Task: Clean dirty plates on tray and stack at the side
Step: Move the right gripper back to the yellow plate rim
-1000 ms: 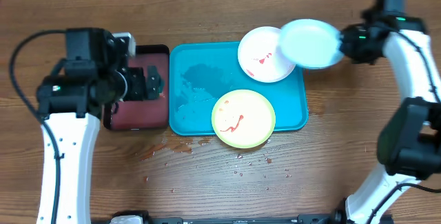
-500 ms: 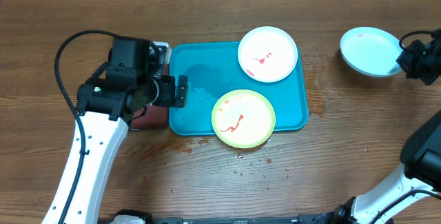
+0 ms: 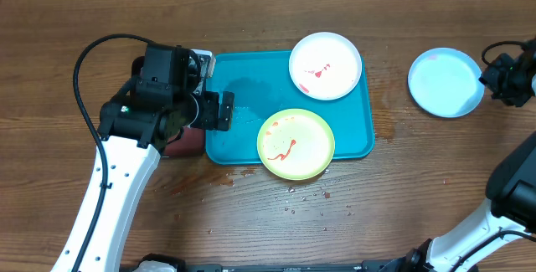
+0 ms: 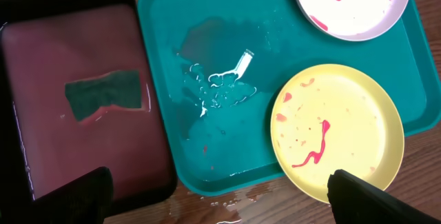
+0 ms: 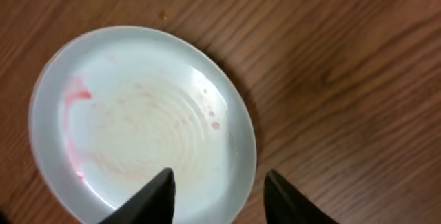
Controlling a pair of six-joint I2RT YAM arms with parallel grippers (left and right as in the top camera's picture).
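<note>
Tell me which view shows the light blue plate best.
Right wrist: the light blue plate fills much of the frame's left half, with faint red smears near its rim. Overhead shows it whole but small, on the wood right of the tray. Left wrist misses it.

Bare counter [image 3: 394, 180] lies open between the tray [image 3: 251, 142] and the light blue plate [image 3: 444, 82]. The white plate [image 3: 325, 64] and green plate [image 3: 295, 143] block the tray's right half; its wet left half is free.
</note>
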